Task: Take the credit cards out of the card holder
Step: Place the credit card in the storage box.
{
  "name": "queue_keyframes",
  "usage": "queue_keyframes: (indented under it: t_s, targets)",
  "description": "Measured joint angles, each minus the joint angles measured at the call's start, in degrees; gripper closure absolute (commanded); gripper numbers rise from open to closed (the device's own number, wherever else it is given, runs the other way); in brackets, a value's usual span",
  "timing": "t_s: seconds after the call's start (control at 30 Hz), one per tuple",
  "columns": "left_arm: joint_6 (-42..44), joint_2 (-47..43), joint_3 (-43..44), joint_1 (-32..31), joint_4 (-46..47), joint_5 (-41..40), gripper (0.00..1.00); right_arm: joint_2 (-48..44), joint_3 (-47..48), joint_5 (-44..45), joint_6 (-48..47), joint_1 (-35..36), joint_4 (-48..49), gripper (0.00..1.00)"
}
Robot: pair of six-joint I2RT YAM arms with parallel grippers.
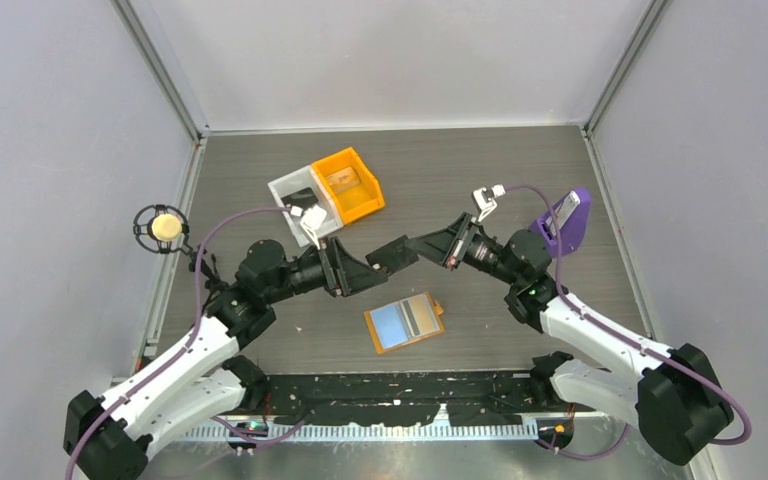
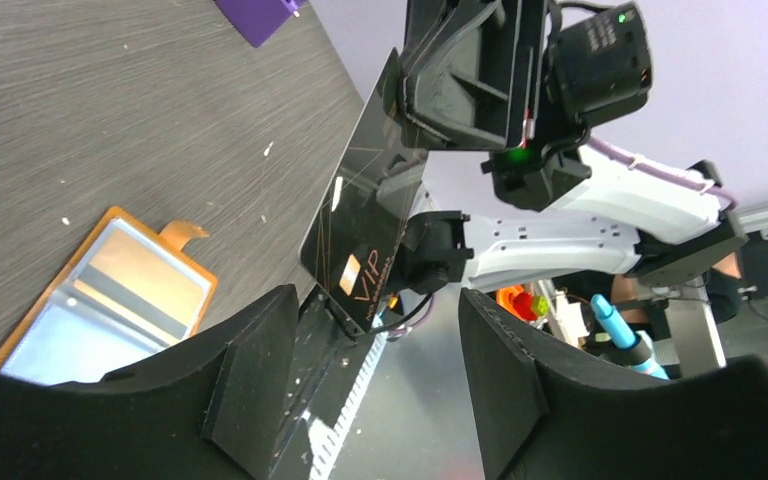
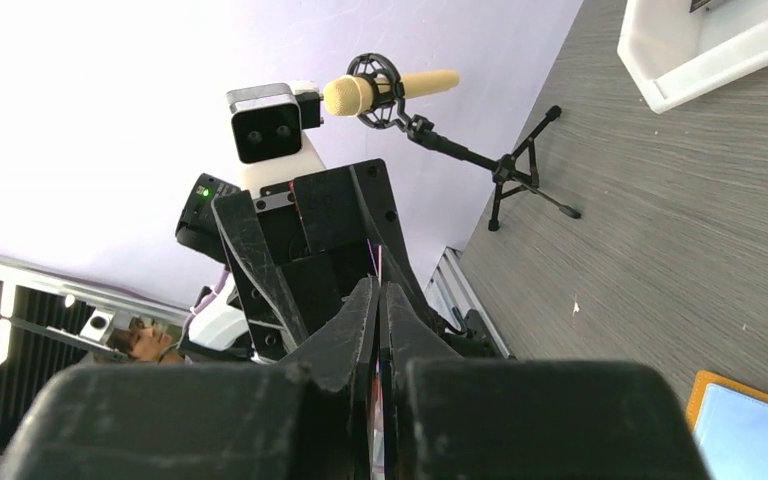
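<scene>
Glossy black card (image 2: pixel 365 220) clenched edge-on in the right gripper (image 3: pixel 378 290); the left gripper (image 2: pixel 378 300) stands spread wide around the card's lower end.

The card is thin and stiff, with gold lettering and a small gold square, and is held in the air between the arms; whether its corner touches a left pad is unclear. Below, the holder (image 1: pixel 405 322) lies open and flat on the dark wood-grain table (image 1: pixel 480 170), with an orange rim, pale blue panels and a grey stripe. Behind, an orange bin (image 1: pixel 348 183) and a white bin (image 1: pixel 300 195) stand side by side. A purple wedge stand (image 1: pixel 563 222) is at right and a foam-headed microphone (image 1: pixel 165 227) at left.
</scene>
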Motion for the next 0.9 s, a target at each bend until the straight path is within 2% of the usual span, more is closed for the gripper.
queue_keyframes:
  t_s: [0.1,0.27,0.43,0.57,0.7,0.77,0.83,0.87,0.9]
  targets:
    - [-1.9,1.0,-0.5,0.0,2.6,0.0,0.47,-1.4,-1.8,1.5,0.7,0.0,0.2,0.95]
    - [-4.9,1.6,-1.6,0.0,5.9,-0.7,0.68,-3.1,-3.4,3.1,1.3,0.0,0.4,0.95]
    - [-6.9,1.8,-2.4,0.0,7.8,-1.7,0.99,-3.6,-4.8,4.3,1.6,0.0,0.7,0.95]
    - [-7.7,2.3,-2.6,0.0,7.8,-2.2,1.0,-3.7,-5.6,5.0,1.7,0.0,1.3,0.92]
    - [-7.6,2.3,-2.6,0.0,7.0,-3.0,1.0,-3.9,-6.4,5.1,1.8,0.0,1.7,0.78]
    - [-6.9,2.2,-2.6,0.0,5.7,-3.6,1.0,-4.2,-6.8,5.2,1.7,0.0,1.6,0.67]
    - [-5.6,2.0,-2.1,0.0,3.0,-4.8,1.0,-4.9,-7.1,5.2,1.3,0.0,0.5,0.48]
    - [-4.6,1.9,-1.2,0.0,1.0,-5.4,1.0,-5.6,-7.2,5.3,1.0,0.0,-0.6,0.43]
    - [-3.8,1.9,-0.3,0.0,-0.7,-6.2,1.0,-6.4,-7.4,5.5,0.5,0.0,-1.5,0.33]
